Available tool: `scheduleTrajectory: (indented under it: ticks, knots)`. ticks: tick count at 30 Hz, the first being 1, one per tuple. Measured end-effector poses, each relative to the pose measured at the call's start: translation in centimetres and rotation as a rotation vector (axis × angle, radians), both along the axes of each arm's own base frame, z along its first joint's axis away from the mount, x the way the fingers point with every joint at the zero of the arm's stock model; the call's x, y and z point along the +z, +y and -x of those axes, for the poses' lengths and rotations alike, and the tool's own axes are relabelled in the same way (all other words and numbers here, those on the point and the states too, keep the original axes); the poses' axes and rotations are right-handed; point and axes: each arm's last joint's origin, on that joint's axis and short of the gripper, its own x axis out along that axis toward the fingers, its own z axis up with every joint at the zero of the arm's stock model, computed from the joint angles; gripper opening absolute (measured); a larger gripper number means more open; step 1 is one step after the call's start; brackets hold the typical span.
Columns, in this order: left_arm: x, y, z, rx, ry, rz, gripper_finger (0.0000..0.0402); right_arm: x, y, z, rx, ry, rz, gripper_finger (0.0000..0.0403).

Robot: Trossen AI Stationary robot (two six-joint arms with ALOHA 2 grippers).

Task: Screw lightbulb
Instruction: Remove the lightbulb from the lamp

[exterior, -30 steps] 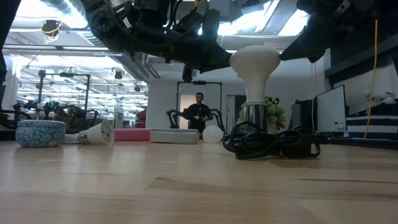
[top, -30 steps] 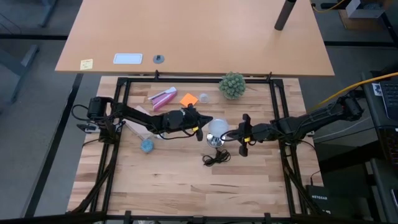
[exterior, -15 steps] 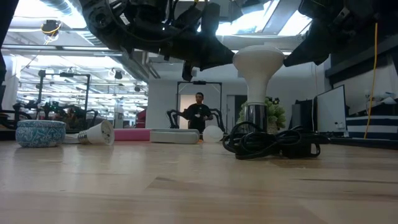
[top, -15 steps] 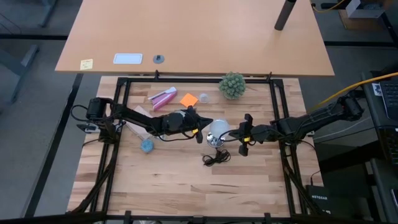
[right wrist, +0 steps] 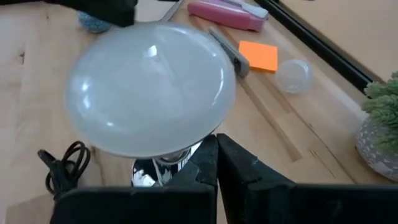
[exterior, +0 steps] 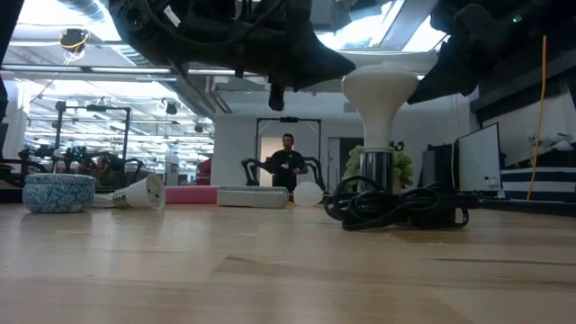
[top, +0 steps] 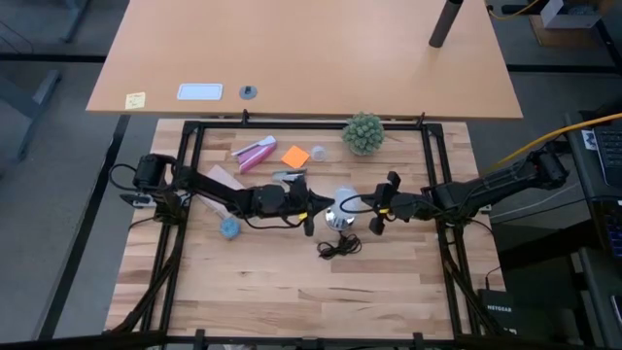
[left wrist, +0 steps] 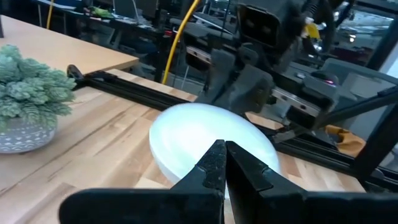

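The white frosted lightbulb [top: 342, 201] stands upright, dome up, with its base in the shiny metal socket [exterior: 376, 168]. The socket stands on the table by its coiled black cord [top: 338, 246]. My left gripper [top: 316, 207] is shut, just left of the bulb at dome height, and its wrist view [left wrist: 224, 148] looks at the dome [left wrist: 211, 140]. My right gripper [top: 368, 206] is shut, just right of the bulb. In its wrist view [right wrist: 216, 142] its tips lie under the dome's edge [right wrist: 152, 93], above the socket [right wrist: 163, 171]. My left gripper stands close beside the bulb's dome, and I cannot tell whether it touches. My right gripper slants down from the table's right side at the bulb's neck below the dome. The dome and the fingers hide the spot, so I cannot tell whether it touches.
A green plant ball [top: 362, 133] stands at the far side. A pink item [top: 255, 153], an orange note [top: 295, 155] and a small clear ball [top: 319, 152] lie far left of the bulb. A blue bowl [top: 228, 227] and a lying white bulb [exterior: 139, 192] are at the left.
My left gripper has shifted a little toward the table's near edge. The bulb and its socket have slid slightly toward the right edge, still upright.
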Motion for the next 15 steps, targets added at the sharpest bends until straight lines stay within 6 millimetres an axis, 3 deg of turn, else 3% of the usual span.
scheduleTrajectory:
  ticks: [15]
  knots:
    - [0.04,-0.42,0.02,0.0,-0.013,-0.022,0.0001,0.18,0.01,-0.1,-0.008,-0.021,0.005,0.0005]
